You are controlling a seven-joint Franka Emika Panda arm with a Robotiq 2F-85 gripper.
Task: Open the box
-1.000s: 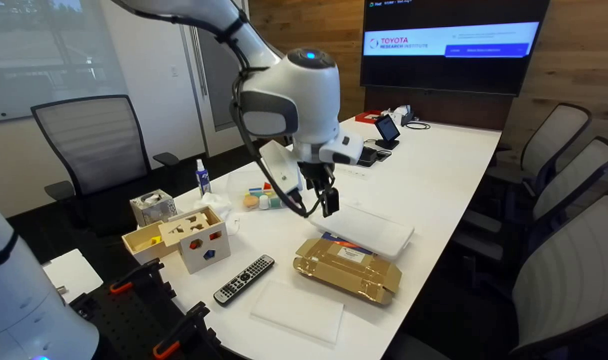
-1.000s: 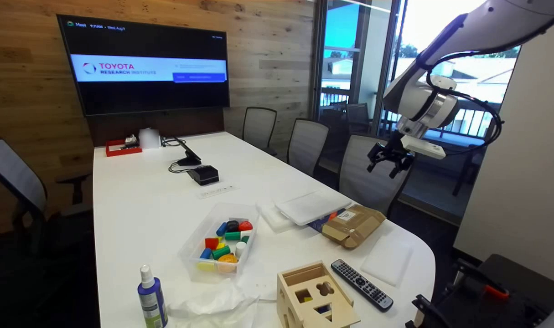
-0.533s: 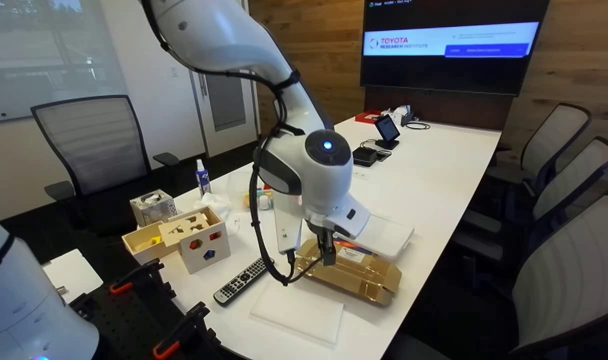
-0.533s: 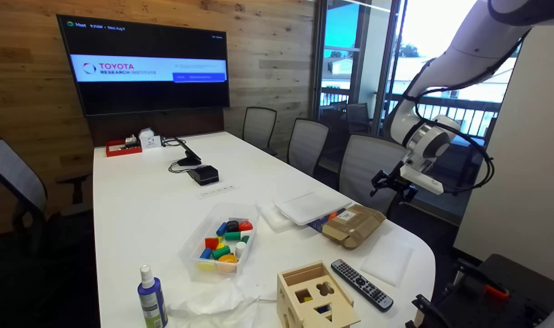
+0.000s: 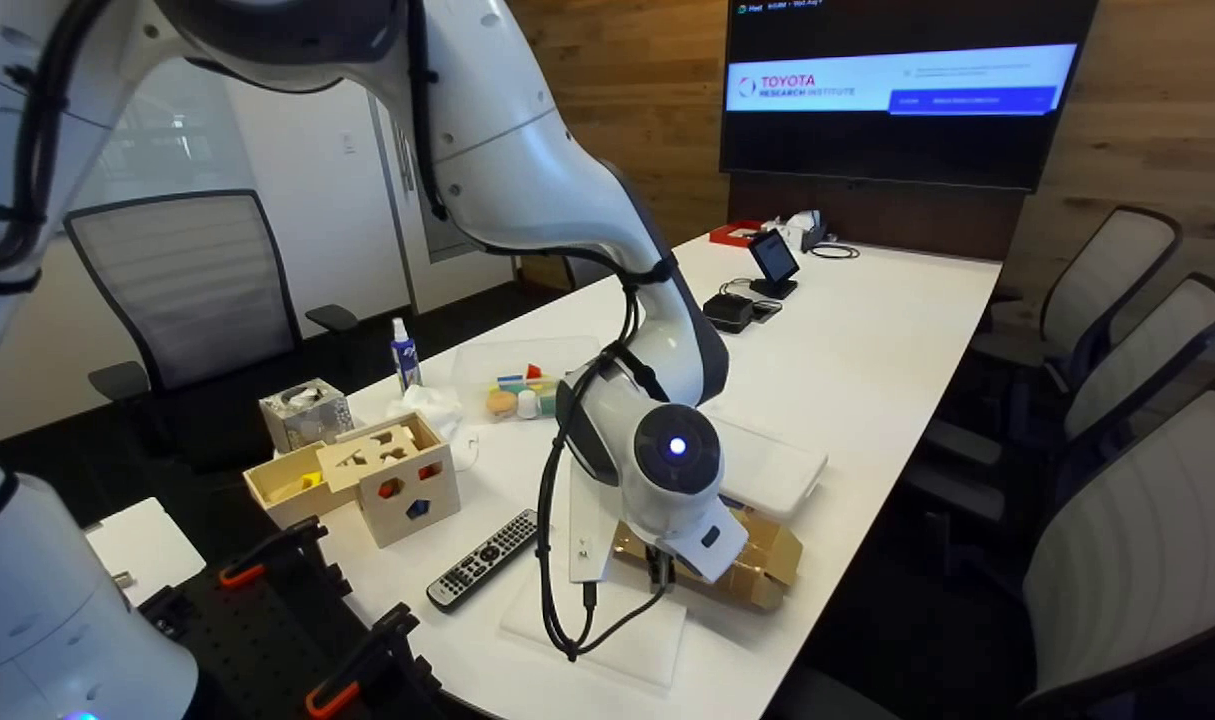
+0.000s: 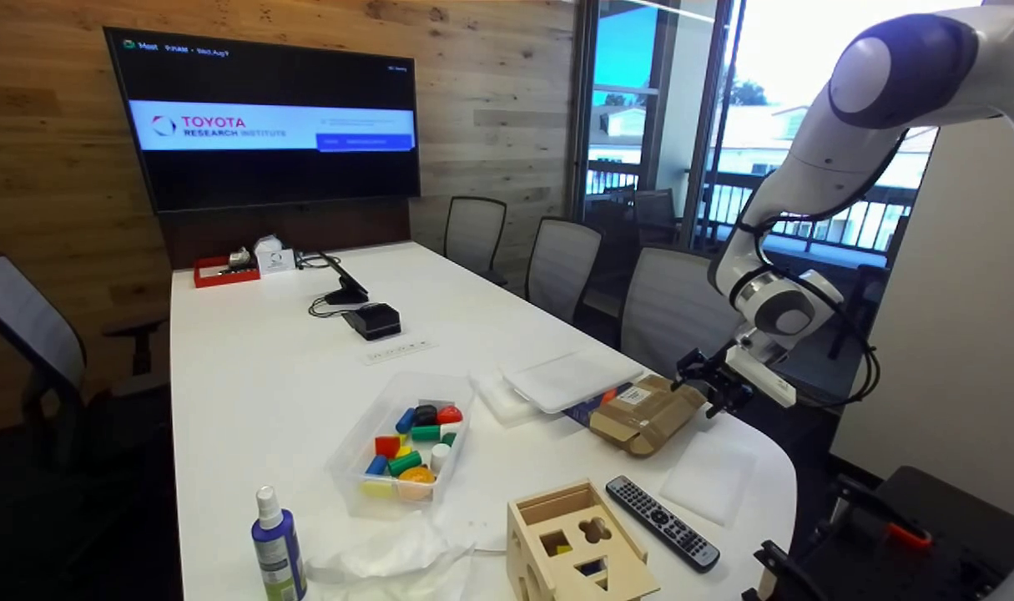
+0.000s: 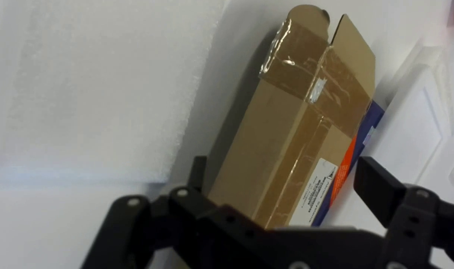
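Observation:
The box (image 6: 653, 413) is flat tan-brown cardboard with clear tape and a white label. It lies on the white table near its edge, partly hidden by the arm in an exterior view (image 5: 762, 570). In the wrist view the box (image 7: 271, 142) runs diagonally, with flaps sticking out at its far end. Its near end is hidden behind the gripper. My gripper (image 7: 286, 177) is open and empty, its fingers spread on either side of the box in that view. In an exterior view the gripper (image 6: 697, 397) hangs above the box's edge; contact cannot be told.
A white foam-like sheet (image 5: 607, 635) lies beside the box. White plastic lids (image 6: 573, 380) and a blue-orange flat item (image 7: 344, 168) adjoin it. A remote (image 6: 661, 522), a wooden shape box (image 5: 412, 495) and a clear container of coloured pieces (image 6: 406, 492) are also on the table.
The arm has come down and the gripper has moved from well above the table to close over the box. The box has not moved.

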